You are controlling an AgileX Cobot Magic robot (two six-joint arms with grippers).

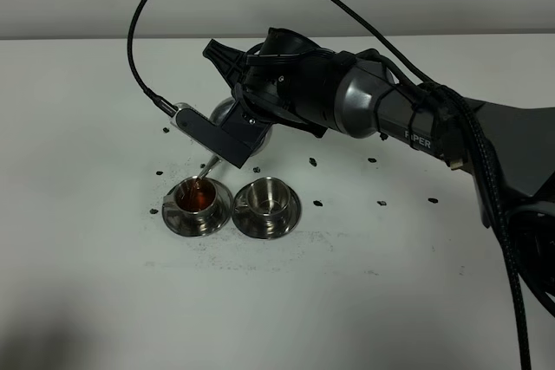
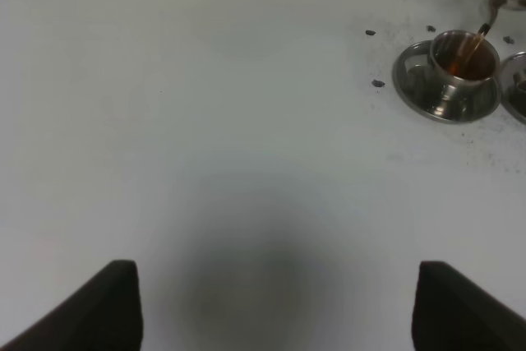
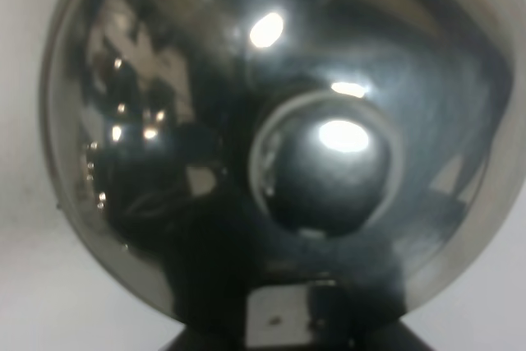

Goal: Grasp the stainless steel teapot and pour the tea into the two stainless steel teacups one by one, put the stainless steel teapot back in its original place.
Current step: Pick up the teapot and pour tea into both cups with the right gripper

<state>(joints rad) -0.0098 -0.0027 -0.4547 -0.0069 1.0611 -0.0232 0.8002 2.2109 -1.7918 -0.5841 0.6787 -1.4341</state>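
My right gripper point(image 1: 245, 117) is shut on the stainless steel teapot point(image 1: 221, 113) and holds it tilted above the table. Its thin spout point(image 1: 208, 167) points down over the left teacup point(image 1: 198, 199). A thin stream of reddish-brown tea point(image 1: 199, 198) runs into that cup, which stands on its saucer point(image 1: 176, 218). The right teacup point(image 1: 265, 198) stands beside it on its own saucer, and its inside shows only steel. The right wrist view is filled by the teapot's lid and knob point(image 3: 329, 166). My left gripper point(image 2: 275, 302) is open and empty, well away from the filling cup point(image 2: 464, 59).
Small black specks point(image 1: 313, 161) lie scattered on the white table point(image 1: 347, 301) around the cups. A black cable point(image 1: 139, 15) loops over the back left. The right arm's body point(image 1: 486, 145) covers the right side. The table's far edge meets a wall.
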